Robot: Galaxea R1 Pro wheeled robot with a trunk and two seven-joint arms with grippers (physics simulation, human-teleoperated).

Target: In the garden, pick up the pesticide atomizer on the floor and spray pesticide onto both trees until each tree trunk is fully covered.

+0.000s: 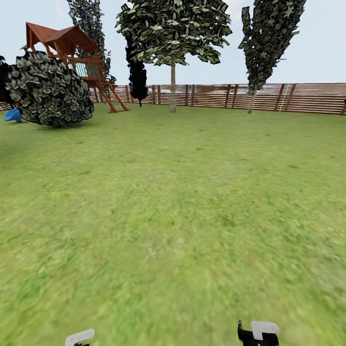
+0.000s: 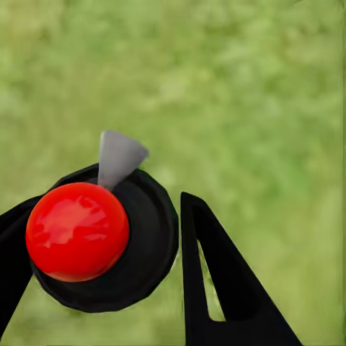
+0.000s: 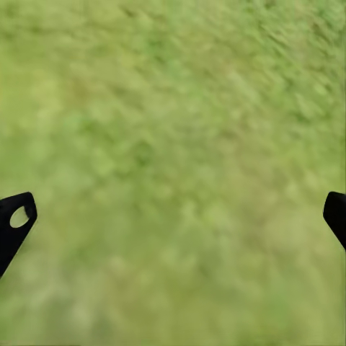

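Left gripper [image 2: 101, 267] clamps the red-capped atomizer [image 2: 78, 231]; right gripper [image 3: 173, 216] splayed over lawn [image 3: 173, 108].

From the robot's head, the camera looks forward and slightly down across the lawn [image 1: 173, 216] to the slatted fence [image 1: 288, 97] along its far edge, with a thin-trunked tree [image 1: 172, 86] and a wooden play tower [image 1: 72, 53] before it. Both wrist cameras face steeply down at close, blurred grass, the left past its black fingers [image 2: 216, 281]. Grass and gripper parts are what all three views share.
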